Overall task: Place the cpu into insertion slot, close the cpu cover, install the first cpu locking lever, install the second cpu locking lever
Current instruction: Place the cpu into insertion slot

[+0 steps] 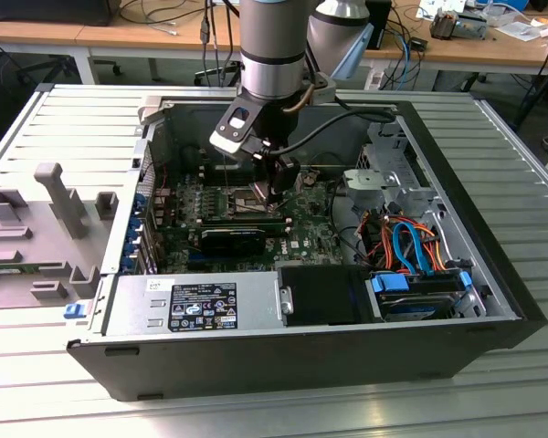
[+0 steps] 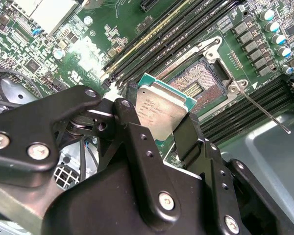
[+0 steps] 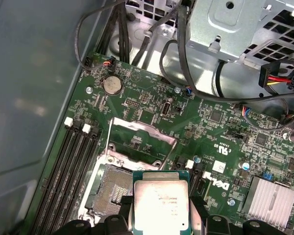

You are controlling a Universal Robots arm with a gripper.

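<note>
Currently, the cpu (image 2: 162, 110), a square chip with a silver-grey metal lid and green border, sits clamped between the gripper (image 2: 158, 126) jaws, over the open insertion slot (image 2: 198, 81).

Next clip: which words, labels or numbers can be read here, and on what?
cpu, clamped in the gripper: printed lines on its metal top, too small to read.
motherboard: white logo, a brand mark, left unquoted; tiny white codes, too small to read.
power supply label: black sticker, dense print, too small to read.
</note>
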